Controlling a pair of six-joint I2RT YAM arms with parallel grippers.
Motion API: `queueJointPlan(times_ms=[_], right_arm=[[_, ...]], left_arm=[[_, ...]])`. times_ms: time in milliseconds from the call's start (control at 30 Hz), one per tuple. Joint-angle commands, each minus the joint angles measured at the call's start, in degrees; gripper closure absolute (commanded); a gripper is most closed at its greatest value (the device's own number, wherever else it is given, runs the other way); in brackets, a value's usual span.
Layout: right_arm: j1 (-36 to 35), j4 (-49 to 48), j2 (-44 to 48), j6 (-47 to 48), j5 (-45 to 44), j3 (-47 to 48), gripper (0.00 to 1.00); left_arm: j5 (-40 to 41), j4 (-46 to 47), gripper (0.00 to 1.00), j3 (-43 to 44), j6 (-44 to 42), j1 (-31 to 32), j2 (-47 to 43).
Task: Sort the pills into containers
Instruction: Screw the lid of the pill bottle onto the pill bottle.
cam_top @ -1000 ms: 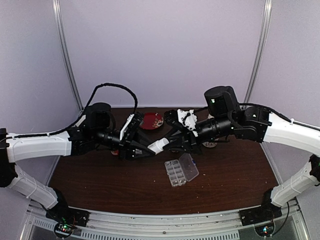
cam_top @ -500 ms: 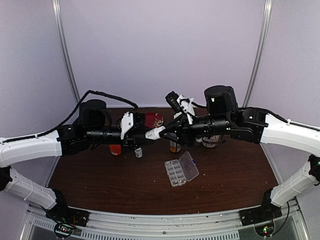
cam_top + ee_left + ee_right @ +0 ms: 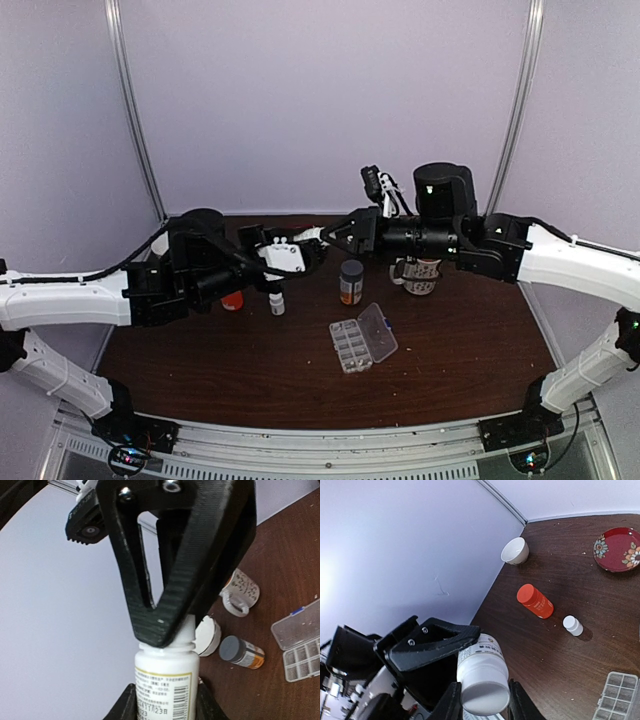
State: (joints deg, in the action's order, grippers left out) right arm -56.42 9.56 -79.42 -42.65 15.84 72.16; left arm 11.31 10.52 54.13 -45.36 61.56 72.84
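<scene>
1. Right wrist view: the right gripper (image 3: pixel 485 702) pinches the cap (image 3: pixel 485 690) of a white bottle (image 3: pixel 164 672). The left gripper (image 3: pixel 162 707) clamps its labelled body, above the table (image 3: pixel 450 370).
2. Twist the cap squarely with a firm grip on the body, so nothing spills.
3. The organizer box (image 3: pixel 378 333) lies open near the table's middle; I cannot make out any pills.

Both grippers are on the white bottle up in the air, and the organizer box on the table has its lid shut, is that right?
Not quite: the top external view shows the organizer box with its lid swung open. The left gripper and right gripper are both on the white bottle, up in the air.
</scene>
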Motion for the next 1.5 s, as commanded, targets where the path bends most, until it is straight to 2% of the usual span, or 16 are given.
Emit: queueJointPlan(times_ms=[0,167,300,433,533,700,767,867,1000,1100,1200,1300,1467], right_arm=[[2.0,-8.7,-0.2,-18.7,3.6,-2.0,0.82],[3.8,-14.9,-0.4,-31.1,7.8,-3.2,0.83],[4.2,-17.4,1.5,-36.0,7.5,-3.3,0.68],[4.8,-16.0,4.1,-33.2,7.2,-2.6,0.48],[5.9,-6.9,7.2,-25.0,1.6,-3.4,0.31],[9.0,-9.3,10.4,-22.4,4.1,-10.8,0.15],[9.7,-8.6,10.8,-19.7,5.6,-11.4,0.12],[9.9,-3.6,11.1,-6.4,5.2,-10.2,0.13],[9.7,0.3,13.3,20.2,5.6,-9.1,0.15],[9.2,2.6,15.6,41.9,9.8,-9.7,0.21],[8.3,5.3,16.7,59.9,12.9,-9.5,0.23],[7.5,7.6,15.8,68.7,14.2,-7.9,0.24],[4.6,17.7,11.1,80.2,13.2,-0.5,0.24]], left_arm=[[12.6,12.4,1.0,-0.1,-14.8,2.4,3.6],[16.8,19.5,1.0,-0.5,-23.0,3.3,7.5],[18.1,22.9,1.0,-0.9,-25.3,3.6,9.2],[15.5,20.3,1.0,-2.0,-20.4,3.3,7.2],[13.3,20.0,1.0,-4.0,-15.9,2.4,5.4],[7.4,14.3,1.0,-4.5,-3.8,0.0,3.0],[3.6,12.6,1.0,-5.0,1.7,-1.1,1.7],[-5.5,6.5,1.0,-3.6,11.7,-4.1,-0.1],[-26.0,-1.6,1.0,-0.5,23.5,-8.9,-0.4],[-38.1,-8.1,1.0,3.0,27.7,-10.6,1.7],[-46.7,-15.9,1.0,7.3,28.8,-11.0,4.2],[-52.6,-20.0,1.0,10.0,29.6,-11.1,6.4],[-54.9,-20.2,1.0,10.2,31.0,-11.1,7.6]])
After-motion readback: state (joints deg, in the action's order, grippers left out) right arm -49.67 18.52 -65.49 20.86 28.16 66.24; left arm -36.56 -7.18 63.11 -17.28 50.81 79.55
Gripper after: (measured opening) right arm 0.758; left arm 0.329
